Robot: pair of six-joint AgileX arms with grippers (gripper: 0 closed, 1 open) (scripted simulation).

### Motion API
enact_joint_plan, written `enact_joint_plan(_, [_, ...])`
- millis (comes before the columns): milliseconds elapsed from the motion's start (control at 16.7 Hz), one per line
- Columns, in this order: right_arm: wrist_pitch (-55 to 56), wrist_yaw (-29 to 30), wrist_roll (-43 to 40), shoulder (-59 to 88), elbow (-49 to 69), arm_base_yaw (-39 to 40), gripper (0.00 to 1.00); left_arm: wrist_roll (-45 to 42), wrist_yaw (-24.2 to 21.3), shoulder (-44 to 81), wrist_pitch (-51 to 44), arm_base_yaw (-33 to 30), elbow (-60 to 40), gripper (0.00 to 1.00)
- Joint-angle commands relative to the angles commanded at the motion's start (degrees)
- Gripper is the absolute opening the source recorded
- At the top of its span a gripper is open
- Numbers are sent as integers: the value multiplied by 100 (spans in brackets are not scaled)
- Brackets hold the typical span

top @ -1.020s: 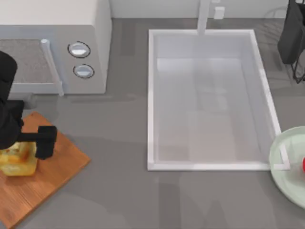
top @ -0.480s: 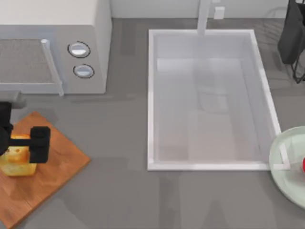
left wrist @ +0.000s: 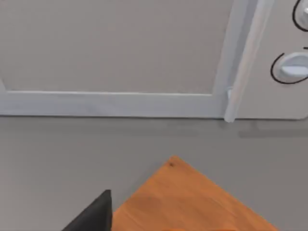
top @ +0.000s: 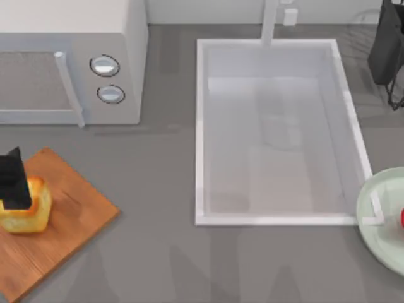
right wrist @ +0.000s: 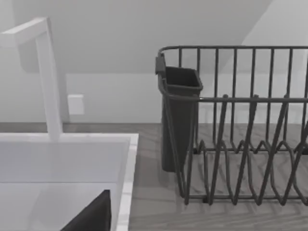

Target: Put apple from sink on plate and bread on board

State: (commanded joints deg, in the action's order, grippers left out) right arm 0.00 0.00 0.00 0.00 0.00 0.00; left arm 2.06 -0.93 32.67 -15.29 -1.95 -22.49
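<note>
The bread (top: 28,208), a golden chunk with a browner crust, rests on the wooden board (top: 69,221) at the table's left. My left gripper (top: 9,184) hangs open at the picture's left edge, above the loaf's left part, one dark fingertip (left wrist: 94,219) showing over the board's corner (left wrist: 192,202). At the right edge a sliver of the red apple (top: 402,218) lies on the mint-green plate (top: 379,221). The white sink (top: 201,126) fills the middle. My right arm (top: 386,44) is parked at the far right, gripper open, one fingertip (right wrist: 91,216) in view.
A white microwave (top: 126,57) with two knobs stands behind the board. The faucet post (top: 269,22) rises at the sink's far side. A dark wire dish rack (right wrist: 240,144) with a cutlery cup (right wrist: 179,115) sits at the back right.
My left gripper has let go of the bread and drawn back to the left, to the picture's edge. The loaf stays on the board. The right arm has not moved.
</note>
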Motion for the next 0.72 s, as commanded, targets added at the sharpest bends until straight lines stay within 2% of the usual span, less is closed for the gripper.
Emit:
enact_joint_plan(360, [0, 0, 0, 0, 0, 0, 100, -121, 66, -2649, 1183, 154, 1618, 100])
enact_joint_plan(540, [0, 0, 0, 0, 0, 0, 100, -193, 89, -3195, 1485, 191, 2171, 100])
enact_joint_plan(720, [0, 0, 0, 0, 0, 0, 100, -206, 93, -3267, 1529, 195, 2249, 100])
